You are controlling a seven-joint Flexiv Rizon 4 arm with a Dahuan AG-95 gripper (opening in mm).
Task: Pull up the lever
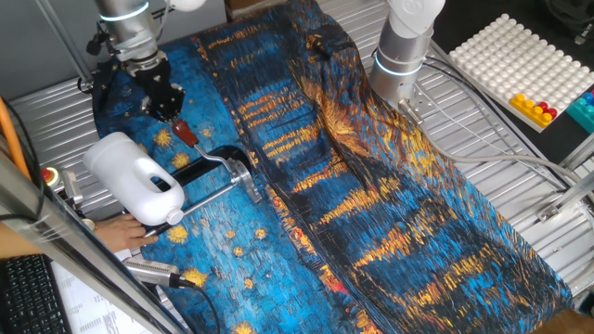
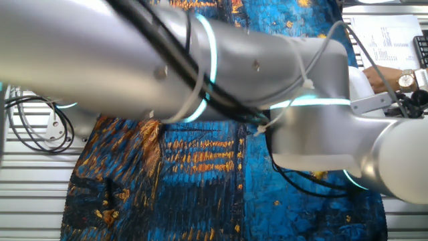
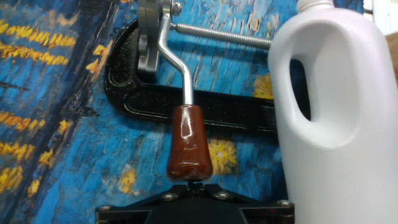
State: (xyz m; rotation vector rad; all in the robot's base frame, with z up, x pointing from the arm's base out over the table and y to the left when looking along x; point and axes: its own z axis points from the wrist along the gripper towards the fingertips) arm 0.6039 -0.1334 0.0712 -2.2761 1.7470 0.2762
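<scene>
Lever (image 3: pixel 186 140), at the white jug's (image 3: pixel 336 106) nine o'clock on its black clamp (image 3: pixel 186 102), looks stiff, its red sleeve grippy; take it there, though gripper (image 1: pixel 170 109) is now closed.

Blue-orange painted cloth (image 1: pixel 371 186) covers ribbed metal tabletop (image 1: pixel 483 121). White bumpy tray (image 1: pixel 520 56) far across from tool; black keyboard (image 1: pixel 32 292), papers (image 1: pixel 88 297) on its near side.
</scene>
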